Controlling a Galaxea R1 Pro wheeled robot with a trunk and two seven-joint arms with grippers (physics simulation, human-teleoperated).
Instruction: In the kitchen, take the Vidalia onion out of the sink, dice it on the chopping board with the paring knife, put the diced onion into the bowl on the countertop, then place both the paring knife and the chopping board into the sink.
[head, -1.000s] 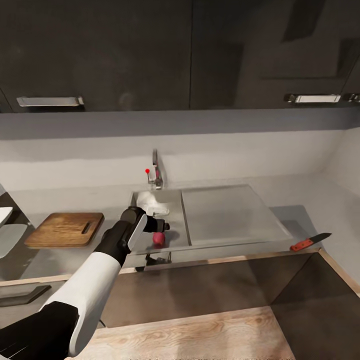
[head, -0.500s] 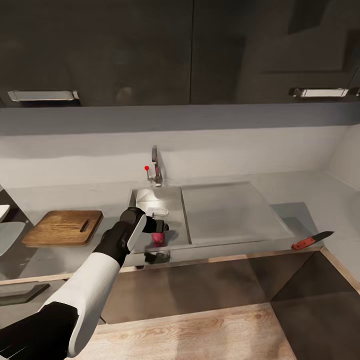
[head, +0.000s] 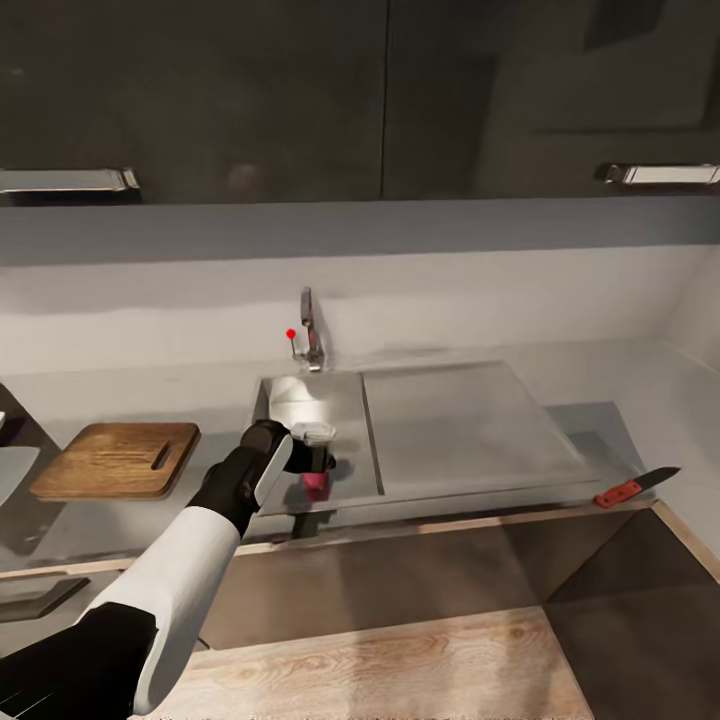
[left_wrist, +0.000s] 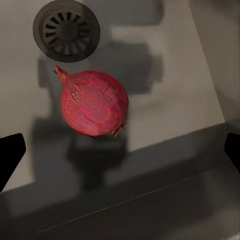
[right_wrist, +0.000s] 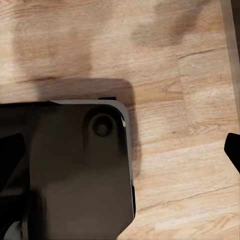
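Note:
The pinkish-red Vidalia onion (head: 316, 486) (left_wrist: 94, 102) lies on the floor of the steel sink (head: 335, 405), near the basin's front wall and a little away from the round drain (left_wrist: 66, 30). My left gripper (head: 318, 458) (left_wrist: 120, 155) hangs just above the onion, open, with dark fingertips (left_wrist: 10, 156) wide on either side and touching nothing. The wooden chopping board (head: 115, 460) rests on the grey countertop (head: 150, 395) left of the sink. At the far right, the red-handled paring knife (head: 636, 487) lies by the counter's front edge. My right gripper (right_wrist: 120, 150) is open over the floor.
The angular tap (head: 311, 340) with its red dot stands behind the basin, and the flat drainboard (head: 455, 420) stretches to its right. Dark wall cabinets (head: 380, 100) hang above. The right wrist view looks down on pale wood floor (right_wrist: 175, 60) and the robot's dark base (right_wrist: 70, 170).
The head camera has moved, shifting the whole picture slightly. My left gripper has stayed over the onion and turned a little; the onion has not been lifted.

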